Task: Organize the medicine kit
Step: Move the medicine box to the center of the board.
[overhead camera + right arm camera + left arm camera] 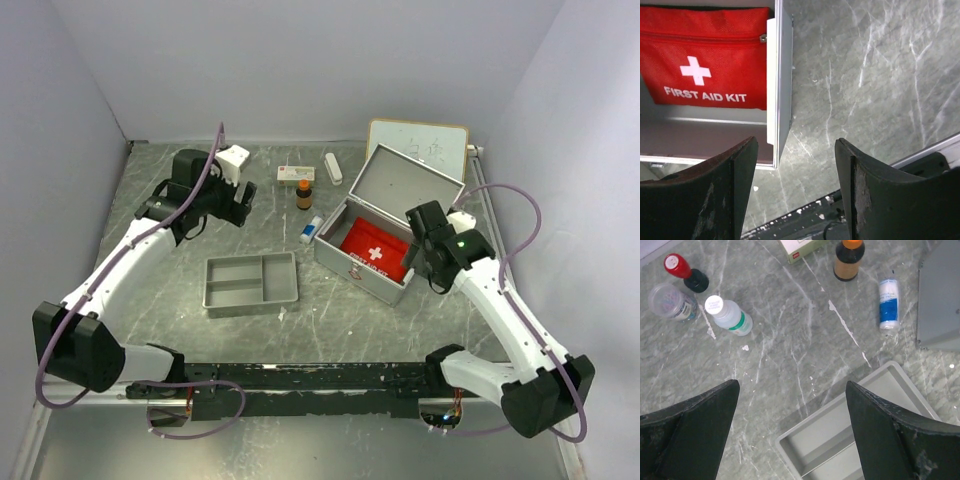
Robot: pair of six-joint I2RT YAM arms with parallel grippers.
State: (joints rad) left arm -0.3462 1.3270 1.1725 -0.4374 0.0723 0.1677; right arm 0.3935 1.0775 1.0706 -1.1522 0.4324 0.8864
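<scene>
The open metal kit box (352, 262) holds a red first aid pouch (375, 250), also in the right wrist view (705, 55). An empty grey divided tray (250, 283) lies left of it. An amber bottle (304, 194), a blue-and-white tube (312, 229), a white carton (294, 174) and a white stick (333, 168) lie behind the tray. My left gripper (792, 385) is open and empty above the tray's far corner (875, 410). My right gripper (796, 142) is open and empty beside the box's wall (782, 75).
The left wrist view shows a clear bottle with a white cap (730, 316), a red-capped black bottle (686, 273) and a round clear container (672, 302) on the marble table. A white board (418, 145) leans at the back right. Walls enclose the table.
</scene>
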